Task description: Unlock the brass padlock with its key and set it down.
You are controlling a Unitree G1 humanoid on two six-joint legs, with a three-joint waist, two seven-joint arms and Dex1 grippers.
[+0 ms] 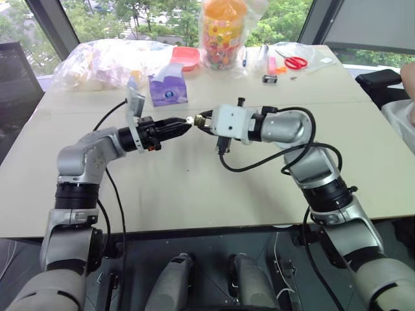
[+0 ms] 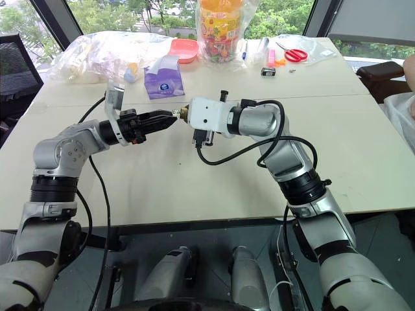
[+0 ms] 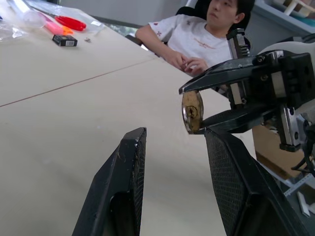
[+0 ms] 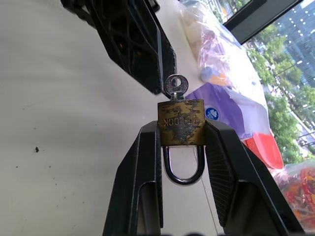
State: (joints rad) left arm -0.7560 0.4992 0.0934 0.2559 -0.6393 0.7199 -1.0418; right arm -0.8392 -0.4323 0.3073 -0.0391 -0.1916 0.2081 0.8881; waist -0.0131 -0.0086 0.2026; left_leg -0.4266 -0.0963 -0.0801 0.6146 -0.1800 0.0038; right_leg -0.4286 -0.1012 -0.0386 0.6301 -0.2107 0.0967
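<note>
Your right gripper (image 4: 181,147) pinches the padlock (image 4: 180,123) by its sides above the table (image 1: 194,188), key (image 4: 175,87) seated. Your left gripper (image 3: 172,162) stands half open at the key. Close off-centre and you push the padlock askew or bend the key.

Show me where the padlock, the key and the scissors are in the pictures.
padlock (image 4: 180,123), right wrist view, on its brass body.
key (image 4: 175,85), right wrist view, on its round head.
scissors (image 1: 295,62), left eye view, on the red handles.
</note>
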